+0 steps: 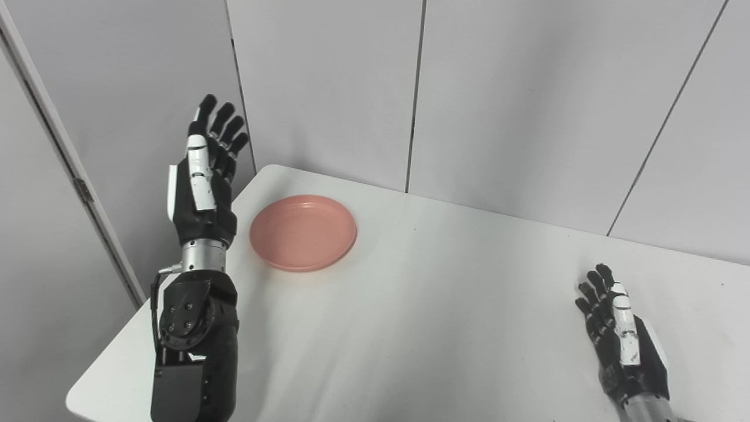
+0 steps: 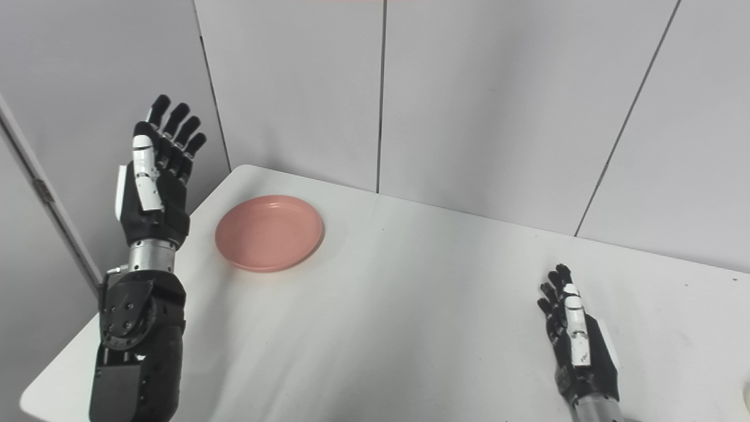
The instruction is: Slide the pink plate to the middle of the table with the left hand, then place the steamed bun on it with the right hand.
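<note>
The pink plate [image 1: 303, 232] lies empty on the white table [image 1: 445, 305] near its far left corner. My left hand [image 1: 205, 176] is raised above the table's left edge, just left of the plate, open with fingers straight up, touching nothing. My right hand [image 1: 621, 337] is open and empty, low over the table near the front right. A small whitish edge shows at the right border of the right eye view [image 2: 746, 394]; I cannot tell whether it is the steamed bun.
Grey panel walls [image 1: 498, 88] stand close behind the table. The table's rounded far left corner and left edge are near my left arm.
</note>
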